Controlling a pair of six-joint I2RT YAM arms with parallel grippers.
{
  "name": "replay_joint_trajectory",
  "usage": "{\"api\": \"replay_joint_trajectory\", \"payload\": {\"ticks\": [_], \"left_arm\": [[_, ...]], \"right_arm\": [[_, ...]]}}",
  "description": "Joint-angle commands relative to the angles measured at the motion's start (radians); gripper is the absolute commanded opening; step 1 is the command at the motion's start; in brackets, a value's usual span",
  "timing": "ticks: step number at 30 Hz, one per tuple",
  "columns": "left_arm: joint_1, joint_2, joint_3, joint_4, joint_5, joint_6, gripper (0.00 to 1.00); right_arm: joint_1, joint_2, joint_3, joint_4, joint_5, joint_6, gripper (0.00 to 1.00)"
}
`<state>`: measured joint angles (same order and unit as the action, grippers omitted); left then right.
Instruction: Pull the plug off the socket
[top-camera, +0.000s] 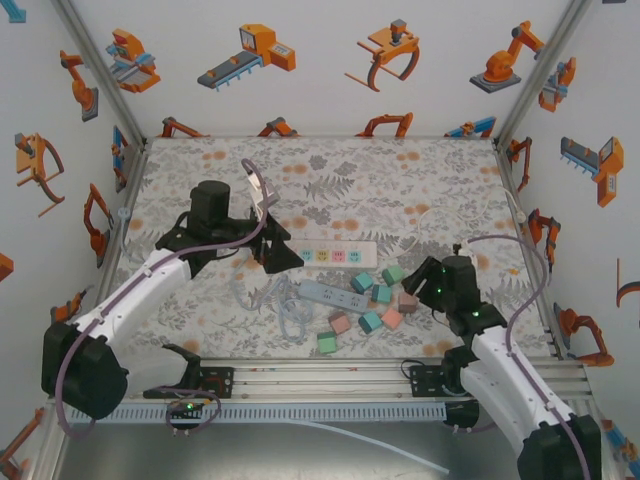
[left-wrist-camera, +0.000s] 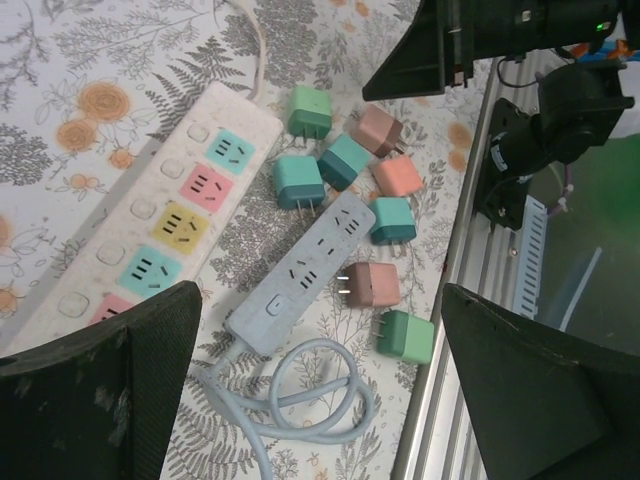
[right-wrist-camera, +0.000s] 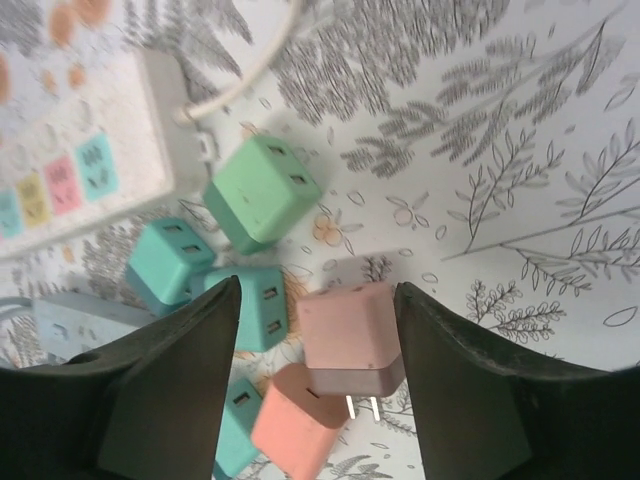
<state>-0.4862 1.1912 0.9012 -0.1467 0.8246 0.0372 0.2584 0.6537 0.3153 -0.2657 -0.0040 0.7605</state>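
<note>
**Right jaws parted around a loose pink plug**

My right fingers (right-wrist-camera: 170, 400) loom nearest in the right wrist view, dark and blurred at either side. My right gripper (right-wrist-camera: 316, 300) stands partly open, and the pink plug (right-wrist-camera: 345, 335) lies between the jaws on the mat (right-wrist-camera: 500, 150), its prongs (right-wrist-camera: 358, 407) pointing toward the lower right. There is a plain gap on the plug's left. On its right it sits close against the finger, and I cannot tell whether the two touch. It looks to rest on the mat rather than hang in a grip.

A salmon plug (right-wrist-camera: 295, 425) lies just beside it, lower down. A teal plug (right-wrist-camera: 258, 305) is just to its left. A green plug (right-wrist-camera: 262, 192) sits farther up, near the end of the white strip (right-wrist-camera: 75, 170).

My left gripper (left-wrist-camera: 322, 300) is spread wide and holds nothing. It hovers by the left end of the white strip, beyond the grey strip (left-wrist-camera: 305, 270) and that strip's coiled cable (left-wrist-camera: 320, 400). From overhead, the pink plug lies to the right of both strips and apart from them, among the other loose plugs.
</note>
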Motion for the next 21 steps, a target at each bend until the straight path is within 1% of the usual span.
{"api": "replay_joint_trajectory", "payload": {"ticks": [1,2,4,5,7,8,11,13,14,16,18,19,21], "left_arm": [[-0.009,-0.038,0.018,0.035,-0.084,-0.047,0.97],[-0.009,-0.043,0.016,0.047,-0.135,-0.091,0.97],[-0.011,-0.063,0.002,0.071,-0.278,-0.182,0.97],[-0.009,-0.077,-0.01,0.08,-0.349,-0.214,0.97],[-0.011,-0.114,-0.048,0.101,-0.512,-0.253,0.97],[-0.011,-0.137,-0.077,0.125,-0.571,-0.252,0.97],[-0.009,-0.206,-0.184,0.208,-0.814,-0.247,0.97],[-0.009,-0.252,-0.248,0.243,-0.979,-0.236,0.97],[-0.009,-0.268,-0.272,0.255,-1.044,-0.219,0.97],[-0.002,-0.303,-0.319,0.269,-1.175,-0.167,0.97],[0.015,-0.326,-0.354,0.273,-1.284,-0.114,0.97],[0.031,-0.336,-0.372,0.277,-1.326,-0.09,0.97],[0.071,-0.355,-0.407,0.286,-1.365,-0.058,0.97]], "right_arm": [[-0.003,-0.034,0.091,-0.031,0.066,-0.07,0.61],[-0.004,-0.033,0.111,-0.016,0.065,-0.107,0.61],[-0.003,-0.023,0.153,0.028,0.064,-0.217,0.61],[-0.003,-0.014,0.168,0.044,0.08,-0.261,0.62],[-0.003,0.015,0.197,0.083,0.162,-0.338,0.68],[-0.004,0.032,0.202,0.107,0.203,-0.378,0.7],[-0.006,0.118,0.225,0.168,0.342,-0.494,0.79],[-0.016,0.202,0.252,0.187,0.398,-0.57,0.84],[-0.025,0.239,0.263,0.192,0.414,-0.589,0.87],[-0.062,0.322,0.269,0.226,0.415,-0.605,0.9],[-0.117,0.397,0.264,0.271,0.372,-0.578,0.91],[-0.143,0.433,0.255,0.305,0.353,-0.557,0.92],[-0.178,0.498,0.235,0.385,0.339,-0.535,0.92]]}}
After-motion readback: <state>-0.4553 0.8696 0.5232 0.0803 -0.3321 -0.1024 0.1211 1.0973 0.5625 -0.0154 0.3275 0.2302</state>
